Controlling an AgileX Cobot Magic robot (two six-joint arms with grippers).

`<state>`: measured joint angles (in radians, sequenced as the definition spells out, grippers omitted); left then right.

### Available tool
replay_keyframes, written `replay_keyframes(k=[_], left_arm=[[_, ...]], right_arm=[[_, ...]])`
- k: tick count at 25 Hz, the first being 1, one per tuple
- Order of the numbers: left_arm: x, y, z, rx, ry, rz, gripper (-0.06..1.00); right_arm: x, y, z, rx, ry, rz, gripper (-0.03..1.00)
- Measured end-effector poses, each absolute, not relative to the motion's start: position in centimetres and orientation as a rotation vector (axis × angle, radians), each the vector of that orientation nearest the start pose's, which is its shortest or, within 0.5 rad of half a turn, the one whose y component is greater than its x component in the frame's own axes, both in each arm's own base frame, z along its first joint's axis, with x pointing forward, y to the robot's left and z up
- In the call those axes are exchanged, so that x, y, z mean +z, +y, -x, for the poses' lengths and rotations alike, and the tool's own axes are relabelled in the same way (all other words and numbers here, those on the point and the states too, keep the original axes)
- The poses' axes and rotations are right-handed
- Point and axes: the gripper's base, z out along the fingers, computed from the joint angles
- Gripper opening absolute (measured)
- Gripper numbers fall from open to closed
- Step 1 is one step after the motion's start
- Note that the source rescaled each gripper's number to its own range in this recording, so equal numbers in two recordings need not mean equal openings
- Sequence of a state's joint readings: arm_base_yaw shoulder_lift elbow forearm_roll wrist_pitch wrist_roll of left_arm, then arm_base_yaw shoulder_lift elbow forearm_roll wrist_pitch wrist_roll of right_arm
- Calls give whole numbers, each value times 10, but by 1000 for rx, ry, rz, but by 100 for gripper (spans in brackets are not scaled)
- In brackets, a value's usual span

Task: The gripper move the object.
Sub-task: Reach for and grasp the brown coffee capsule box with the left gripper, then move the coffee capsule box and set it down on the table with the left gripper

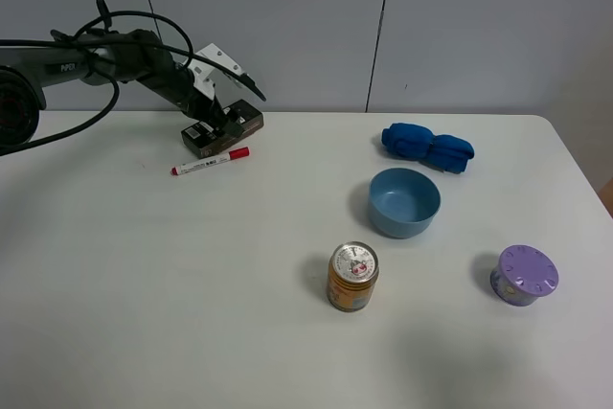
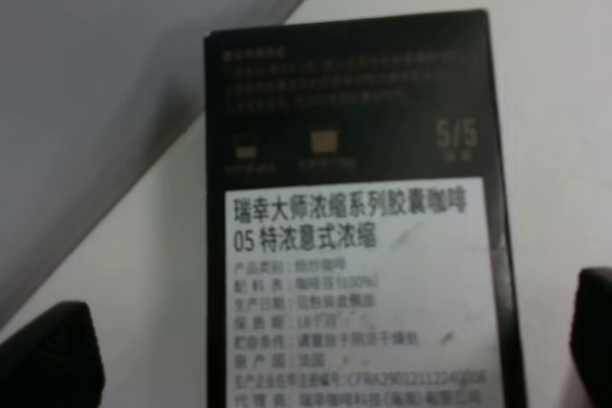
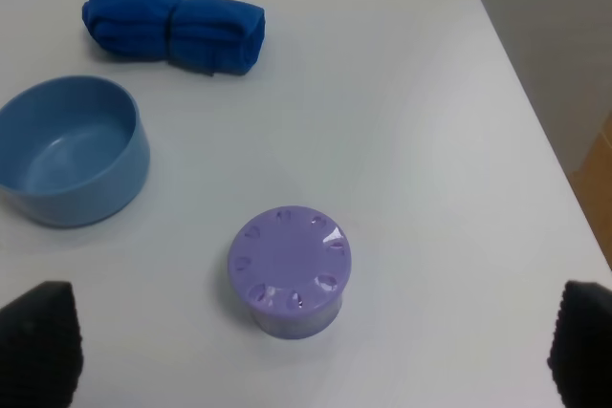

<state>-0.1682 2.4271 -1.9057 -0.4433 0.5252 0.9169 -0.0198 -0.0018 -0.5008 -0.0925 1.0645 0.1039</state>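
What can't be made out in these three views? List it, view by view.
- Exterior high: the left gripper covers much of the flat black-and-dark-brown box, so contact cannot be judged.
- Left wrist: small print on the white label is blurred, and the frame edge cuts its lower lines.
- Right wrist: of the right gripper only two dark fingertips show.

The dark grey, cable-draped left arm (image 1: 96, 59) is stretched out low, its white-fingered left gripper (image 1: 226, 122) angled downward with jaws spread wide. The black-tipped right gripper (image 3: 316, 355) is likewise held wide open.
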Motion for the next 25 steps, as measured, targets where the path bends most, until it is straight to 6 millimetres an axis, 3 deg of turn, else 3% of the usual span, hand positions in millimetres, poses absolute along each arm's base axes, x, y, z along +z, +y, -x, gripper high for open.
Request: replay_keyframes(k=[8, 14, 15, 16, 18, 19, 25], left_arm=[[100, -109, -519, -144, 2320, -911, 100], [98, -109, -519, -150, 2323, -906, 98], [98, -109, -519, -149, 2321, -905, 92], [98, -109, -520, -146, 2319, -903, 78], [98, -109, -520, -145, 2317, -901, 31], [98, -109, -520, -145, 2317, -901, 2], [102, -109, -520, -150, 2315, -903, 2]], right_arm=[[277, -7, 6, -58, 2038, -131, 100], [277, -7, 6, -58, 2038, -131, 100], [277, -7, 6, -58, 2038, -131, 100], [277, -7, 6, -58, 2038, -131, 100], [277, -7, 6, -58, 2038, -131, 100], [277, -7, 6, -58, 2038, -131, 100], [277, -7, 6, -58, 2038, -131, 100]])
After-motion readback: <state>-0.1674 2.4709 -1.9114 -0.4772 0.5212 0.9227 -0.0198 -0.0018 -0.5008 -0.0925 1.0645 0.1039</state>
